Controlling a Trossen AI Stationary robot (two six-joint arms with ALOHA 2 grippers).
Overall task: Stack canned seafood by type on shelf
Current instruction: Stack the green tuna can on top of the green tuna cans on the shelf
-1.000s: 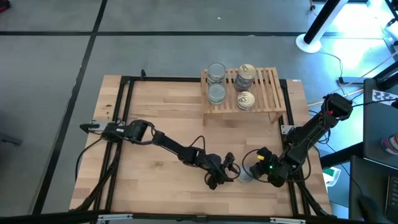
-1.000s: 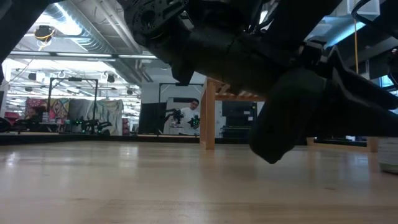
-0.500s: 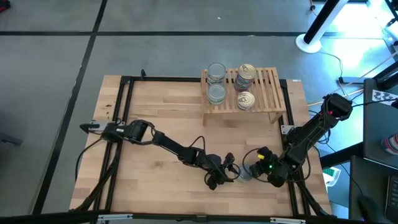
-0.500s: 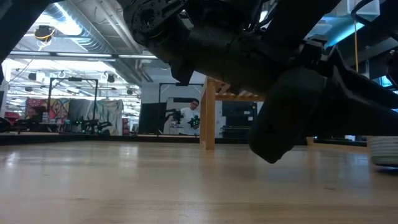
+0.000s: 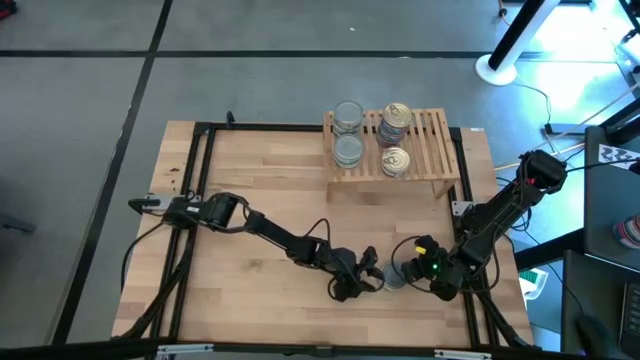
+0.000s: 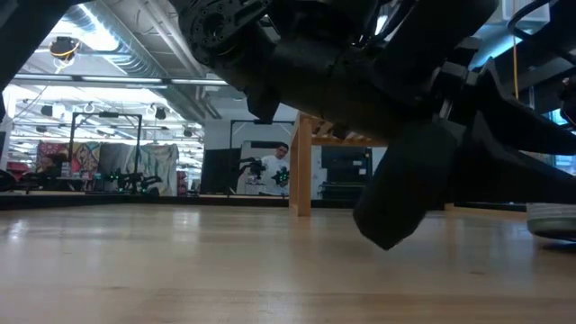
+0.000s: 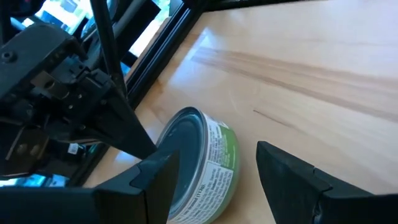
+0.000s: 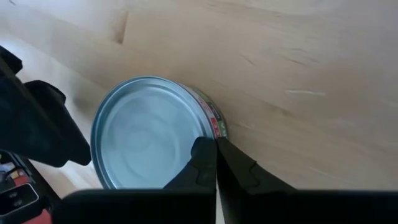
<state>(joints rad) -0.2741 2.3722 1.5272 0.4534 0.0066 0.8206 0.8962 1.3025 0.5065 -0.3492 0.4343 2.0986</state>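
Black fingers of the left gripper (image 7: 211, 180) stand apart on either side of a lone can (image 7: 196, 165) at the near right of the desk (image 5: 250, 190); the jaws are open and straddle the can, whose silver-grey top and green label show between them. One finger (image 7: 158, 177) seems to touch the can's rim, the other (image 7: 292, 177) stands clear of it. In the high view this gripper (image 5: 366, 278) sits just left of the can (image 5: 395, 277).

Opposite it, the right gripper (image 8: 216, 163) presses against the same can (image 8: 152, 134) from the right, its fingers closed together with no gap, their tips at the can's edge. From above, that gripper (image 5: 413, 270) lies just right of the can, so the can rests between the two arms.

Well away, at the far side of the desk, stands the shelf (image 5: 435, 135). On its left part lie two clear glass jars (image 5: 348, 133), one far and one near. Beside them to the right are gold-topped cans (image 5: 396, 138): a stack at the far side and a single one nearer. The low view shows the shelf (image 6: 306, 157) beyond the dark arms, and the lone can (image 6: 551, 219) at the right edge.
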